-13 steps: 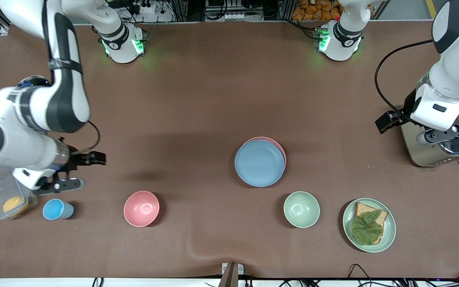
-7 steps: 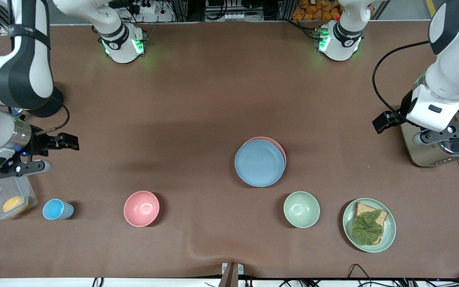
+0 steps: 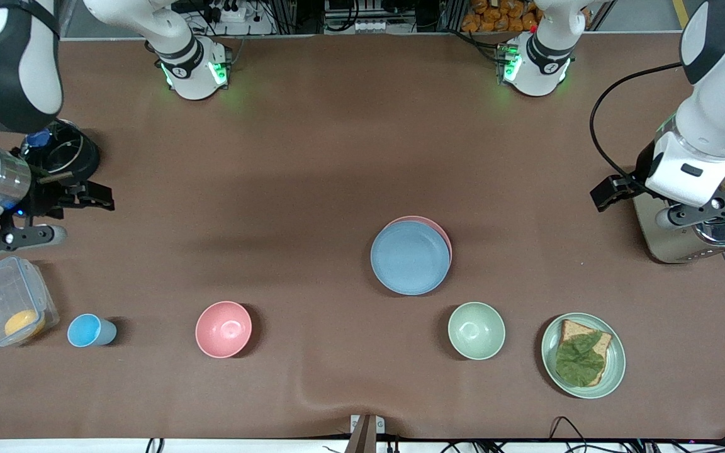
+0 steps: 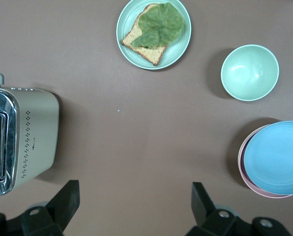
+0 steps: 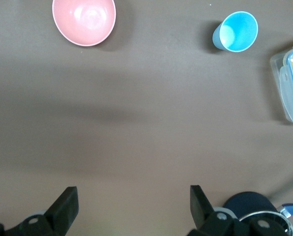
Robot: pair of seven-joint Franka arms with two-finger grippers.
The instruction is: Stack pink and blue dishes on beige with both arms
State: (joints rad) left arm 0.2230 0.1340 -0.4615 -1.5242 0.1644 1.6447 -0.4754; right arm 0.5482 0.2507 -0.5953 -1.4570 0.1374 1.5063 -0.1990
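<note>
2 plates sit in a pile in the middle of the table: the blue plate (image 3: 410,257) lies on top of the pink plate (image 3: 422,221), and only a thin pink edge peeks out. The beige plate cannot be seen; it may be hidden under the pile. So the stacking looks done or nearly done.

That may be why both arms are up and away from the pile. The left gripper (image 4: 132,202) hangs over the toaster (image 3: 696,226) at the left arm's end, with its fingers spread wide and nothing in them. The right gripper (image 5: 131,202) hangs at the right arm's end, over bare table beside a dark round pot (image 3: 63,154). Its fingers are wide apart too, and empty.

Nearer the camera is a row of other things: a clear box (image 3: 7,308) with something yellow inside, a small blue cup (image 3: 89,331), a pink bowl (image 3: 223,329), a green bowl (image 3: 476,330), and a green plate (image 3: 614,365) with bread and a leaf on it. The green bowl is the closest one to the pile, but it does not touch it. Nothing blocks the way to the pile from above.
</note>
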